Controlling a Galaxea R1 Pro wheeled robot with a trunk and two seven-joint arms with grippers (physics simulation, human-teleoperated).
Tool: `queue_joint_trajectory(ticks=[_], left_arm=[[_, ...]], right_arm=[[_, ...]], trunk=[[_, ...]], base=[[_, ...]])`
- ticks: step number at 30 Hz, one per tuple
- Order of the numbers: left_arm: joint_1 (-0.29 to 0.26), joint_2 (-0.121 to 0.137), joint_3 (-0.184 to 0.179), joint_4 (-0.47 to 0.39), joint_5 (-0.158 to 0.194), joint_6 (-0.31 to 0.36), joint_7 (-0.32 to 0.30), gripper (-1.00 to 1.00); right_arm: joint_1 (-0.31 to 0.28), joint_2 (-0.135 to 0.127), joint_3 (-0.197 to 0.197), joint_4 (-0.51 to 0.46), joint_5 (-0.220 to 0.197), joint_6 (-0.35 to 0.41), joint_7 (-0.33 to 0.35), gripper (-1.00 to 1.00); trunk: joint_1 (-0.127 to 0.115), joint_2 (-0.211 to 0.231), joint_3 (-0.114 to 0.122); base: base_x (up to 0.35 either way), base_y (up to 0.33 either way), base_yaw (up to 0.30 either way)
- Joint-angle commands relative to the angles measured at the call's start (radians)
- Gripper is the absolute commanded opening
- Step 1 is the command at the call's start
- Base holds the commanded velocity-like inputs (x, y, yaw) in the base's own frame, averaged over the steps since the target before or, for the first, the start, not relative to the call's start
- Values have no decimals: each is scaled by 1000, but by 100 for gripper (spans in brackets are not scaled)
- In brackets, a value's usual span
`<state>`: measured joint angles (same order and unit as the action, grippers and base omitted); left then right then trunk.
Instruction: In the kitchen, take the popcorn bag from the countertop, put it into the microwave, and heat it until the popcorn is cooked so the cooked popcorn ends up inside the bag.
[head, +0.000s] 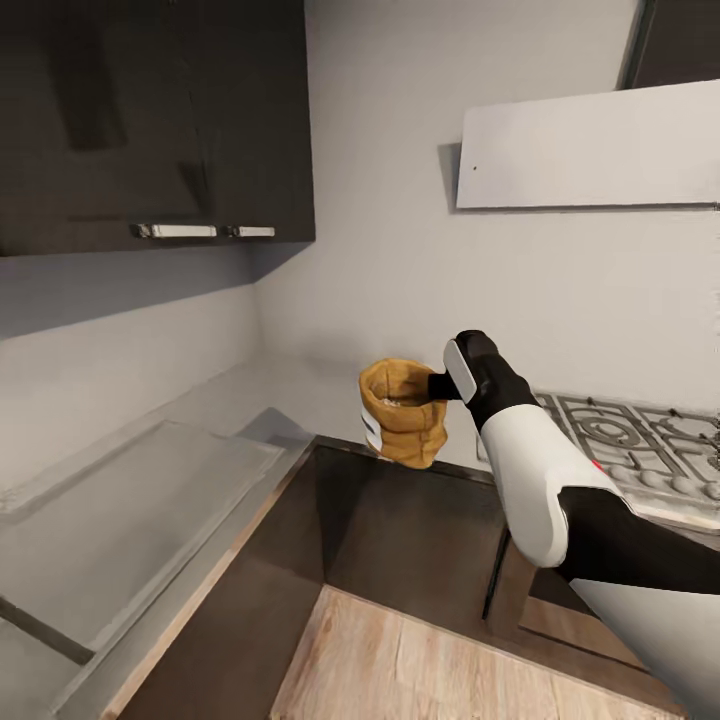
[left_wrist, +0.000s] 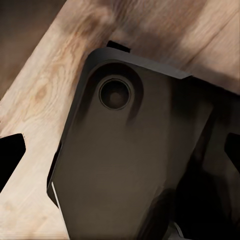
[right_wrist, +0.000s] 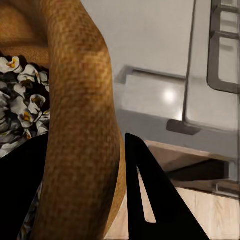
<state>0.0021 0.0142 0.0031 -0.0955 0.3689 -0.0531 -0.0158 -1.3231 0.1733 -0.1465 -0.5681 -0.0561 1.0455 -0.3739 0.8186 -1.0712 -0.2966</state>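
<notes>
Popcorn bag (head: 404, 415) pinched at rim by right gripper (head: 437, 386) jaws, held above countertop (head: 150, 500) (left jaws' state unclear)

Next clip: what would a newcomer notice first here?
The mustard popcorn bag held in mid-air by the right gripper, clamped on its rolled rim, above the corner of the grey countertop. The right wrist view shows popcorn inside it. The gas hob lies behind the arm, with dark wall cabinets at upper left.
</notes>
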Motion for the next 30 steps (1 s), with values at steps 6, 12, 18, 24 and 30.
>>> queue_joint_trajectory(ticks=[6, 12, 18, 24, 30], left_arm=[[1, -2, -1, 15, 3, -2, -1, 100], [0, -2, -2, 19, -2, -1, -1, 100], [0, -2, -3, 19, -2, -1, -1, 100], [0, -2, -2, 19, -1, -2, -1, 100], [0, -2, 0, 19, 2, -2, -1, 100]], right_arm=[[-1, 1, -7, -1, -8, 2, -7, -100], [-1, 1, -6, 0, -9, 2, -7, -100], [-1, 1, -7, 1, -36, 2, -7, -100], [-1, 1, -4, 1, -56, 2, -8, -100], [-1, 1, -4, 0, -56, 2, -8, -100]], trunk=[[-1, -1, -1], [-1, -1, -1], [-1, -1, -1], [-1, -1, -1], [-1, -1, -1]], base=[[-347, 0, 0], [-348, 0, 0], [-348, 0, 0], [-348, 0, 0], [-348, 0, 0]])
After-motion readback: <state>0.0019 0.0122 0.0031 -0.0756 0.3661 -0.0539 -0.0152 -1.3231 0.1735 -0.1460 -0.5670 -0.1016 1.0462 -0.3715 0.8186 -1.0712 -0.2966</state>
